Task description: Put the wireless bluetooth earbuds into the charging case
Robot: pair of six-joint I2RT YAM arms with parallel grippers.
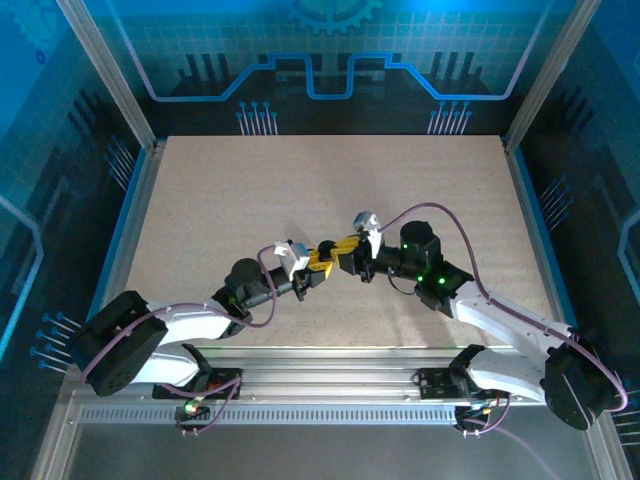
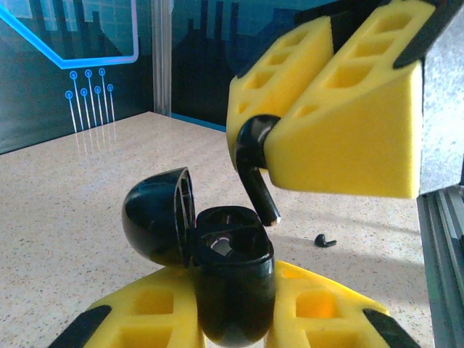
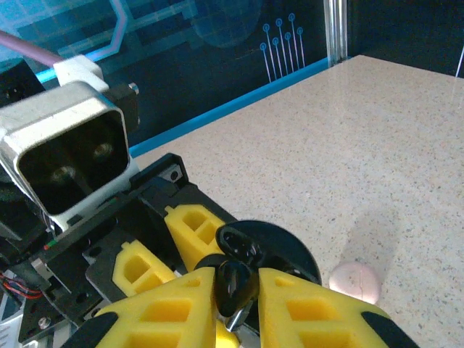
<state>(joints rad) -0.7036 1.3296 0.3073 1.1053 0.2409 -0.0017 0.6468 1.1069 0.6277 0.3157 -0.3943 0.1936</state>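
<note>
Left tool (image 2: 233, 319) is clamped around the open black charging case (image 2: 228, 283), its lid flipped back, held above the surface (image 2: 87, 203). Right tool (image 3: 235, 304) pinches a black earbud (image 2: 255, 174) by its head, stem angled down at the case's rim. A second earbud (image 2: 325, 241) lies on the surface beyond.

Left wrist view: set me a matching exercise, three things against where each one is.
Things: 1 charging case; 2 stemmed earbud; 3 loose earbud.
Places: A lying on the table; B pinched in the right claw; C held in the left claw, lid open.
Pairs: 1-C; 2-B; 3-A.
</note>
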